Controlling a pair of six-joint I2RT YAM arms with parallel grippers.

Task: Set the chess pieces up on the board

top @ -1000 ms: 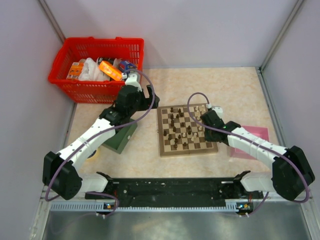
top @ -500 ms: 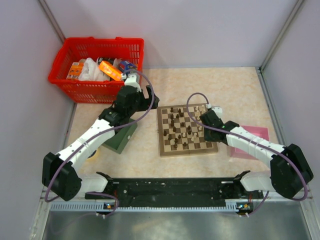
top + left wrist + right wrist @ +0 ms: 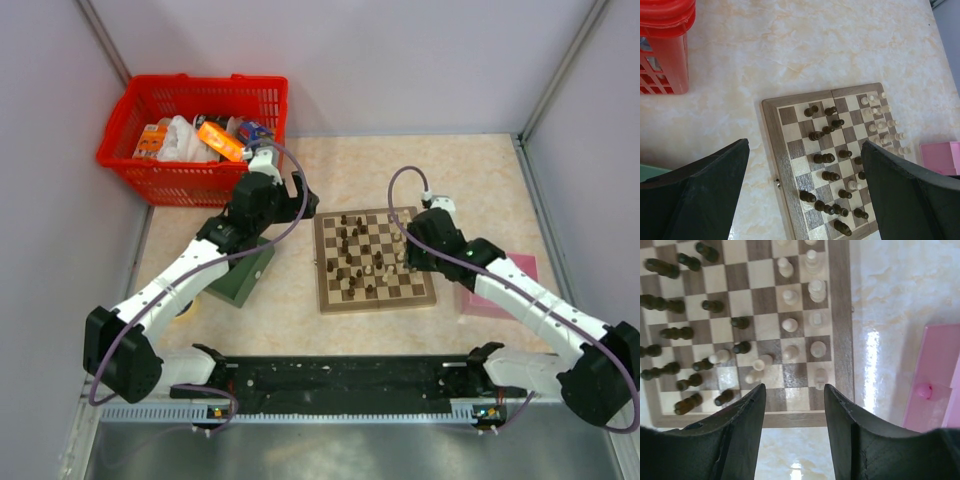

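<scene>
1. Square wooden chessboard (image 3: 378,304) with dark brown and cream checks, flat on the beige marbled table (image 3: 450,170), between both arms.
2. Small dark brown wooden pieces (image 3: 350,252) scattered over its left half; pale cream ones (image 3: 398,222) mostly along the right.
3. Left gripper (image 3: 805,149): jaws wide, empty, just beside the far left corner.
4. Right gripper (image 3: 795,390): jaws parted, empty, over the right side.

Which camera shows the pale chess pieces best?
Right wrist view: the pale pieces appear large and sharp. The left wrist shows them small along one edge of the board; the top view, as mere specks.
</scene>
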